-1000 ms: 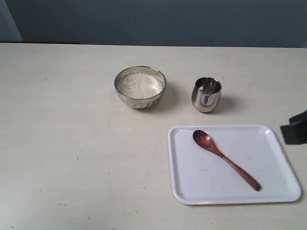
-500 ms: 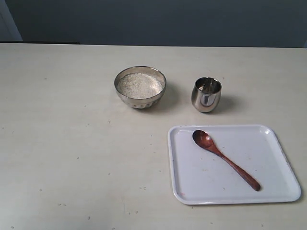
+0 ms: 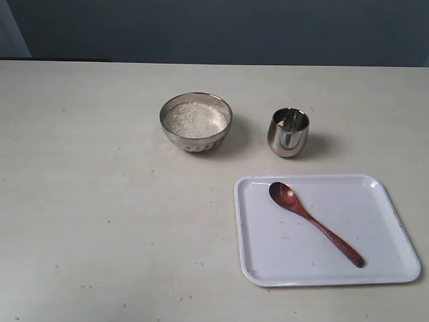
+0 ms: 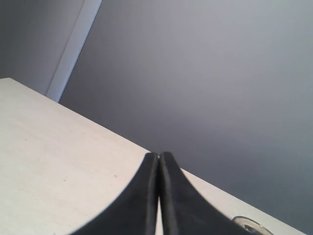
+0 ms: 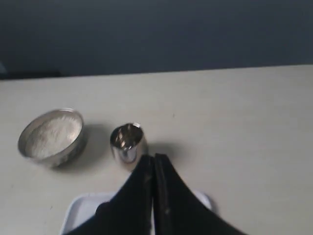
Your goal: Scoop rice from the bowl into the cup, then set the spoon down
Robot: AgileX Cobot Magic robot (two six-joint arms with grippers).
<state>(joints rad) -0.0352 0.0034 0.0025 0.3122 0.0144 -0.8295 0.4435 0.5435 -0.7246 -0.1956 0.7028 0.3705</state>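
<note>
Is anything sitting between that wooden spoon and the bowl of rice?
Nothing visible does. The spoon lies alone on the white tray; only table separates it from the bowl. The cup stands beside the bowl, off that line.

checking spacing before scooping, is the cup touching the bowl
Apart. The exterior view shows bare table between the steel cup and the rice bowl.

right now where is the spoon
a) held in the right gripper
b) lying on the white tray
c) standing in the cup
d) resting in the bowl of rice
B: the spoon lies flat on the white tray, apart from the bowl and the cup, with nothing holding it.
</note>
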